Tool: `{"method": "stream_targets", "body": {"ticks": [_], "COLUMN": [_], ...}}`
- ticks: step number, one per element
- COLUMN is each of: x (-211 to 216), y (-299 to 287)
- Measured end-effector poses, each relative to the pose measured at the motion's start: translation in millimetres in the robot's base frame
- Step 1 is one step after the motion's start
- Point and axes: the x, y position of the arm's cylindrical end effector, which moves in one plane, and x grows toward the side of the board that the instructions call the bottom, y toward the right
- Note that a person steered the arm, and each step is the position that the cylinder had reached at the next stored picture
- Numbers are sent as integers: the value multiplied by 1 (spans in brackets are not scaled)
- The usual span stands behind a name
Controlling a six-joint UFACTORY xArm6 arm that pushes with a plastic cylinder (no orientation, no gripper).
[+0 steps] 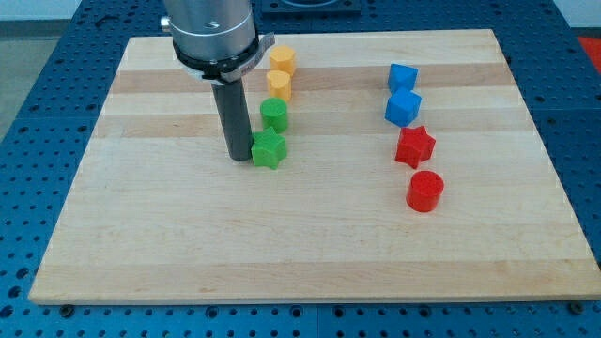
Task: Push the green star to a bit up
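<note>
The green star (269, 149) lies on the wooden board (310, 235), left of centre. My tip (240, 158) rests on the board just to the star's left, touching or nearly touching its left side. A green cylinder (274, 115) stands right above the star, close to it. Two yellow blocks stand higher up in the same column: one (278, 86) above the green cylinder and one (282, 60) near the board's top edge.
At the view's right a column runs downward: a blue block (402, 77), a blue cube (403, 108), a red star (415, 146) and a red cylinder (424, 192). The arm's grey housing (212, 33) hangs over the board's top left.
</note>
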Motion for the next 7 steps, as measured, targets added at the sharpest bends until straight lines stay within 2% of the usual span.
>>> {"method": "stream_targets", "body": {"ticks": [5,6,7], "x": [14,52,64], "y": [8,19,70]}}
